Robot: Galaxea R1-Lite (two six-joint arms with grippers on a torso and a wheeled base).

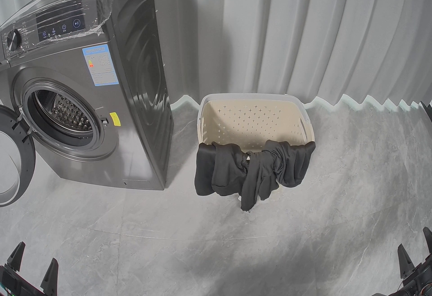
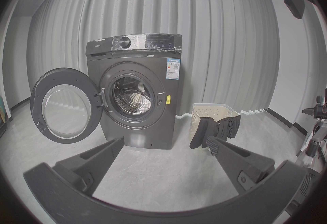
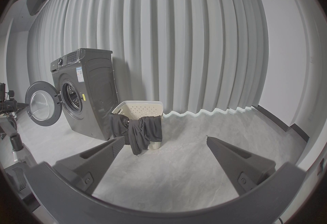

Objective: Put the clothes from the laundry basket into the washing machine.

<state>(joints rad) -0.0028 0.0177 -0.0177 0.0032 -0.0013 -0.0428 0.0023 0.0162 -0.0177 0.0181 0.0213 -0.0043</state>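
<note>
Clothes [image 1: 252, 171], dark and limp, hang over the laundry basket's [image 1: 252, 98] near rim; the washing machine [image 1: 135, 85] stands beside the basket, its door open; left gripper [image 1: 37, 254] and right gripper [image 1: 413, 240] sit well short of the basket, fingers apart; the cloth looks light and floppy, so I'd take the bunched middle.

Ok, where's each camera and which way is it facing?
Head view: on the head, looking forward and down at washing machine, laundry basket and dark clothes over its near rim; left gripper and right gripper at lower corners.
Left wrist view: on the left wrist, facing the machine's open door; its open gripper in front.
Right wrist view: on the right wrist, facing the basket; its open gripper in front.
Shared: all three show machine, basket, clothes.
</note>
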